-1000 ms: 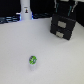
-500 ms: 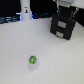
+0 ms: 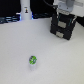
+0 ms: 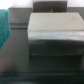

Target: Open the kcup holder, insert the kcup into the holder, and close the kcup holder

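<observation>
Black kcup holder (image 3: 63, 27) at far side of white counter (image 3: 55, 60), arm's jaws above it, spread unclear; green kcup (image 3: 33, 60) well apart

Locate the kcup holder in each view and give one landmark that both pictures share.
Exterior view: the kcup holder sits at the upper right of the picture, under the white gripper, far from the kcup near the bottom.
Wrist view: a blurred dark box, apparently the holder, fills the centre.
Shared landmark: the holder itself; the kcup is not in the wrist view.
</observation>
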Available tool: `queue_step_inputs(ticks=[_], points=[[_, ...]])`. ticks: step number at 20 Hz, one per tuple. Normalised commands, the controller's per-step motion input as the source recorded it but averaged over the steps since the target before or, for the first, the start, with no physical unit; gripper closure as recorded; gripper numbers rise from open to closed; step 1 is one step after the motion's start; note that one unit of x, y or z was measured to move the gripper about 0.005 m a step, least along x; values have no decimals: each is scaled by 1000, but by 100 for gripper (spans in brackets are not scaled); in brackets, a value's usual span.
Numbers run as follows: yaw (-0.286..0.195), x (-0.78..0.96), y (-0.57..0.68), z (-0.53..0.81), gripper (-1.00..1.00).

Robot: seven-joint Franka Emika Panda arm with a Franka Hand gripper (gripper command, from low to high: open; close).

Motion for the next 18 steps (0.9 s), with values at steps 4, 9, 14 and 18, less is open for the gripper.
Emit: queue_step_inputs(ticks=[4,9,14,18], points=[[5,-415,12,-365,-100],[5,-390,35,-224,100],[1,-175,32,-48,100],[-4,-5,8,-14,100]])
